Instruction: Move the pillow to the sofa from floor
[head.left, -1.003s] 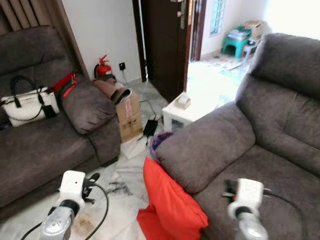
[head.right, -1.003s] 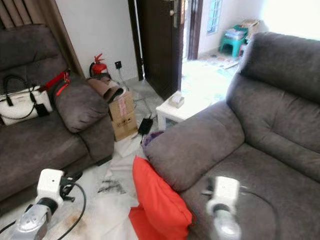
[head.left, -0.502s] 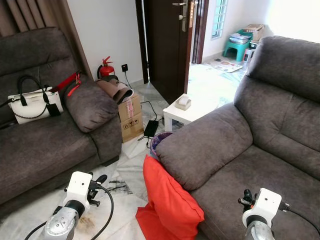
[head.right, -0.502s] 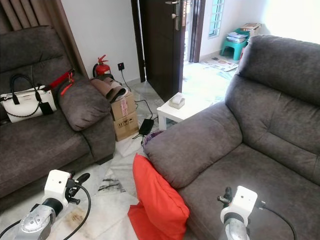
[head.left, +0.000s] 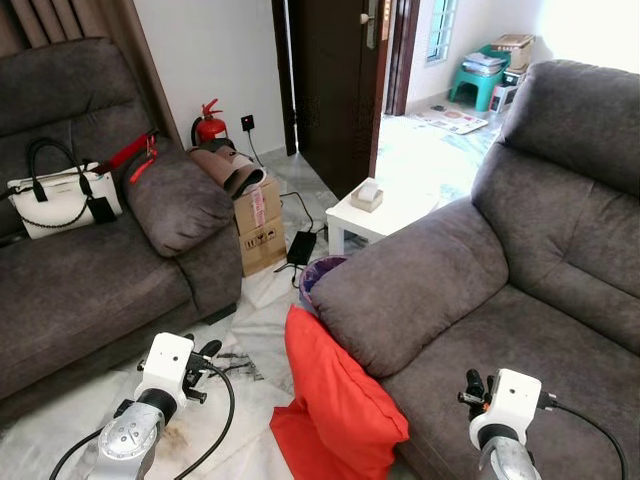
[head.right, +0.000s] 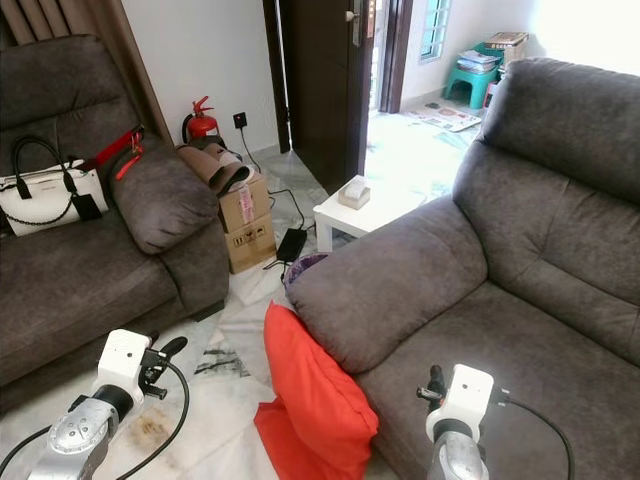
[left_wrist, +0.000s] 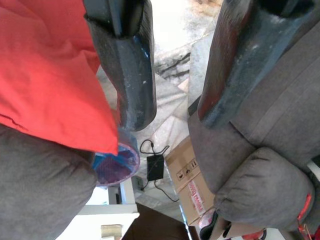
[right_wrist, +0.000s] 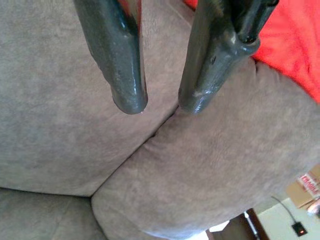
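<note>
A living room seen from the robot's head. A red pillow (head.left: 335, 405) stands on edge on the pale floor (head.left: 250, 350) at about 6 o'clock, leaning against the arm of the grey sofa (head.left: 500, 300) that fills the 3 o'clock side. The left gripper (left_wrist: 170, 95) hangs low at 7 o'clock beside the pillow, fingers parted with a gap between them, holding nothing. The right gripper (right_wrist: 162, 102) hovers at 5 o'clock above the sofa seat, fingers slightly apart, also empty. The pillow looks soft, light and squashy, its fabric likely to bunch and not slip. Its upper free corner or top edge seems the best place to pinch. A second sofa (head.left: 80, 290) with a white handbag (head.left: 60, 195) sits at 10 o'clock.
</note>
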